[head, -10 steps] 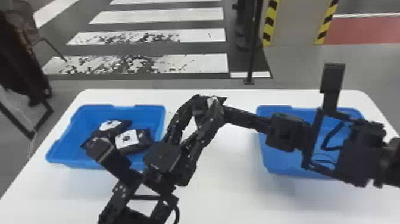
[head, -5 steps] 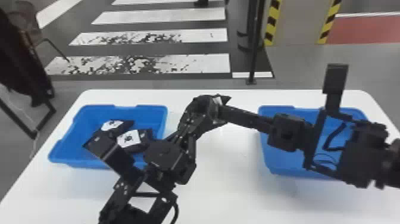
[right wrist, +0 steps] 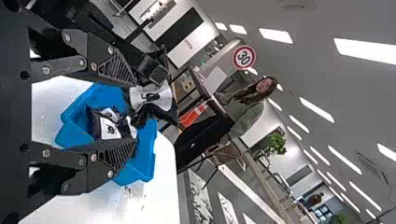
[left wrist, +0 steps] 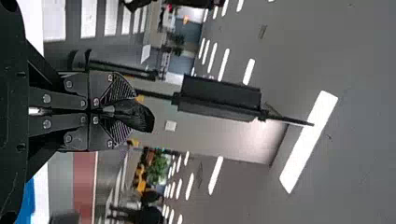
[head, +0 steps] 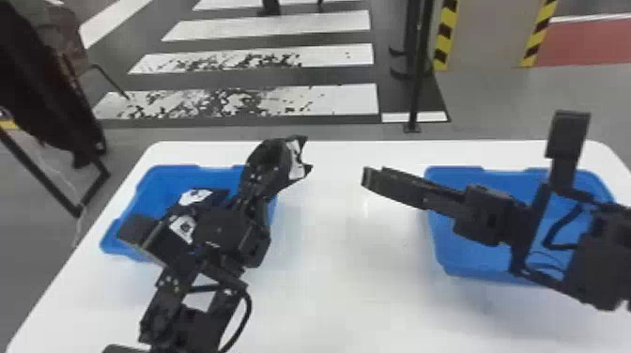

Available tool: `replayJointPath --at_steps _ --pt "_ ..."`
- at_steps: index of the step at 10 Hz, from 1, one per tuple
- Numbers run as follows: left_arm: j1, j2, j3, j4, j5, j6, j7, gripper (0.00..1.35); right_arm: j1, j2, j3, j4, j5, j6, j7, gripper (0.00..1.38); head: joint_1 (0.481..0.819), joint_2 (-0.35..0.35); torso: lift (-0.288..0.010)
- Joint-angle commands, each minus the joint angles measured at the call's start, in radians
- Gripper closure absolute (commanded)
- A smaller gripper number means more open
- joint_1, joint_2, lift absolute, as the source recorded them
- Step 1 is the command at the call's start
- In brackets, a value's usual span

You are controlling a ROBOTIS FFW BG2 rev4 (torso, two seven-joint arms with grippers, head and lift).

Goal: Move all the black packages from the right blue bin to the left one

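Note:
My left gripper (head: 257, 180) holds a black package with a white label (head: 296, 160) above the left bin's right edge. In the left wrist view the left gripper (left wrist: 122, 111) is shut on the black package (left wrist: 140, 116). Apart from it, my right gripper (head: 368, 178) hangs between the bins; in the right wrist view this gripper (right wrist: 128, 109) is open, with the held package (right wrist: 152, 97) farther off. The left blue bin (head: 157, 180) contains black packages with white labels (head: 193, 197), partly behind the left arm. My right arm covers part of the right blue bin (head: 507, 180).
Both bins stand on a white table (head: 342, 291), with a stretch of tabletop between them. A dark post (head: 415, 84) stands on the floor behind the table's far edge. A person sits beyond the table in the right wrist view.
The grippers met at the package earlier; now they are apart. My right gripper has let go, and the left one has moved left, carrying the package toward the left bin.

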Motion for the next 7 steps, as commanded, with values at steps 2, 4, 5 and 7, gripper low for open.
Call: replayJointPath --at_steps 2,4,5,7 --pt "-0.103 -0.014 0.124 0.200 -0.142 -0.098 0.042 1.21 0.032 0.001 -0.038 0.017 -0.006 -0.015 0.013 0.14 0.689 0.192 -0.179" --pt "-0.182 -0.021 0.214 0.318 -0.383 -0.125 0.122 1.21 0.030 0.001 -0.040 0.042 -0.016 -0.045 0.033 0.14 0.683 0.247 -0.179" --pt "-0.189 -0.025 0.240 0.318 -0.477 -0.040 0.143 1.14 0.032 0.001 -0.040 0.042 -0.014 -0.042 0.038 0.14 0.677 0.270 -0.179" --pt "-0.147 -0.033 0.234 0.315 -0.257 -0.064 0.134 0.13 0.052 0.001 -0.048 0.042 0.048 -0.094 0.056 0.13 0.685 0.305 -0.179"
